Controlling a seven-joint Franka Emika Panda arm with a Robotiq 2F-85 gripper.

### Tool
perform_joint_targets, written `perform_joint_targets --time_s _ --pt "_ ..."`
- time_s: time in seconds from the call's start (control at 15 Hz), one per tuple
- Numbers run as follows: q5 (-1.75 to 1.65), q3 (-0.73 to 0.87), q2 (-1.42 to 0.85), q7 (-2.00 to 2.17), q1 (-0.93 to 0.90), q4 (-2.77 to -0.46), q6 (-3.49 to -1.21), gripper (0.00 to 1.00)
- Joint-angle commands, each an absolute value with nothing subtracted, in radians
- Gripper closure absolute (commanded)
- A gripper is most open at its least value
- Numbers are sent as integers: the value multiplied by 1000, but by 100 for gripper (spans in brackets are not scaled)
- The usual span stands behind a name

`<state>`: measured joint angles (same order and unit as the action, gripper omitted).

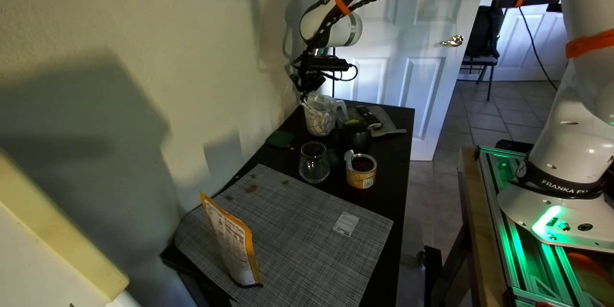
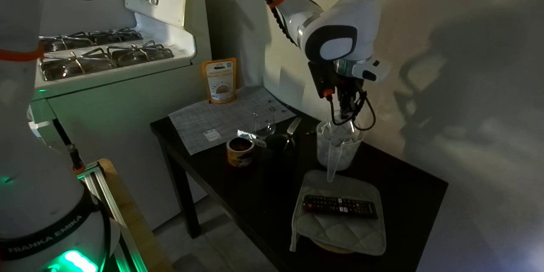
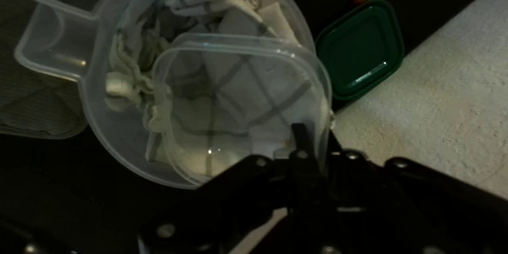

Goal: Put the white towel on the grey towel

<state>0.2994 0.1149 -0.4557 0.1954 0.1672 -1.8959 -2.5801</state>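
Light poor, much in shadow. My gripper [image 3: 315, 135] looked pinched together on one wall of a small clear container [image 3: 242, 43], a finger inside and a finger outside; I saw no cloth between the fingertips. The container sat over or within the mouth of a plastic pitcher [image 3: 88, 105] (how deep, I couldn't tell). The white towel [image 3: 234, 22] lay bunched in that pitcher, partly under the container, its check lines showing through.

In both exterior views the grey towel [image 1: 307, 244] lay flat, well apart from the pitcher, with a packet [image 1: 236, 242] standing on it.

I judged the container to be an obstacle to clear first. Chief worry: a grip on one thin, smooth wall, so a lift could have let the container swing, catch the pitcher's rim and tip it. A slip would have dropped it back onto the cloth.

Later hazards, as I reckoned them: fingers jamming against the pitcher's wall while digging for folds; a loose end trailing low across the drinking glass [image 1: 314, 169] or the tin [image 1: 360, 172] on the way over; the tall packet knocked flat by a careless release.
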Motion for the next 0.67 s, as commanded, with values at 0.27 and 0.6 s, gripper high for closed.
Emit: perform_joint_targets --time_s 0.27,0.6 --pt "255 109 -258 149 150 -2039 -2573 98" --pt "174 117 -111 122 124 -2128 -2572 98"
